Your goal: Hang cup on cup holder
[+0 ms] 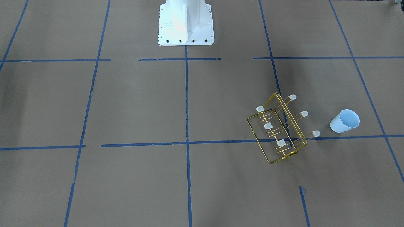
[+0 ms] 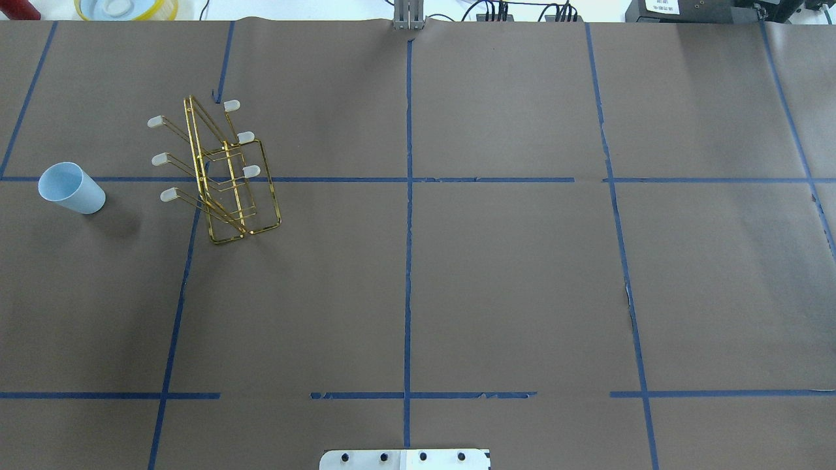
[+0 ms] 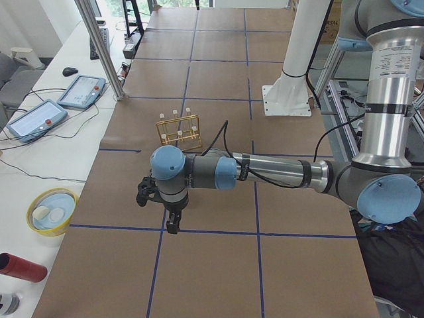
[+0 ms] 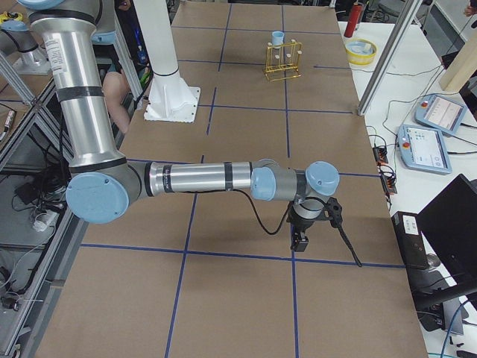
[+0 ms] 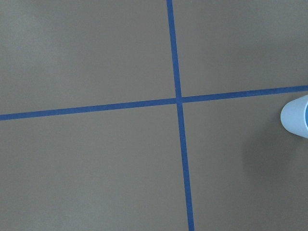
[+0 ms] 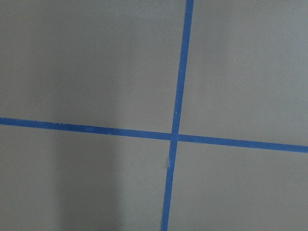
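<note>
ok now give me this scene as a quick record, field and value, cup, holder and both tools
cup: pale blue, upright on the table, mouth up
cup holder: gold wire rack, standing, all six prongs bare
relation: cup apart from the rack, on its robot-left side
left tool: over the table, open or shut cannot be told
right tool: over the table, same
task state: cup not yet hung

The cup (image 1: 344, 121) is pale blue, the cup holder (image 1: 268, 126) gold.
</note>
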{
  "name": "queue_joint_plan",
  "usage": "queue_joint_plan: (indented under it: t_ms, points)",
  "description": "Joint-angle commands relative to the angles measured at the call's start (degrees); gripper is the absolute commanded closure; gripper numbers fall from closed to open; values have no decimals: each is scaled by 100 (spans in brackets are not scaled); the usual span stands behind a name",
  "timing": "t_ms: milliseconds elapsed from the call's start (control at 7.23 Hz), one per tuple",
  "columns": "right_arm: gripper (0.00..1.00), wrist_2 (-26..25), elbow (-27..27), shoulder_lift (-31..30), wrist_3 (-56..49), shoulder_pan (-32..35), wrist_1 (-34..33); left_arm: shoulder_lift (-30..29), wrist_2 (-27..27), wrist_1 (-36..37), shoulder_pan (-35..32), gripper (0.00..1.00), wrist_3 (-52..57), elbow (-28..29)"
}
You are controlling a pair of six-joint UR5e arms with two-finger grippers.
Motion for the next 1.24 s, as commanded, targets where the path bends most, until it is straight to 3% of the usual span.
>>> queue_joint_plan:
  t_ms: [0, 553, 1106]
  points:
    - [0, 0, 0, 0, 0, 0, 0, -113, 14, -141, 7, 0, -248, 3]
    - [0, 0, 0, 0, 0, 0, 0, -122, 32, -948, 261, 0, -977, 3]
    - [0, 0, 0, 0, 0, -9, 0, -52, 540, -2115, 1340, 0, -3011, -628]
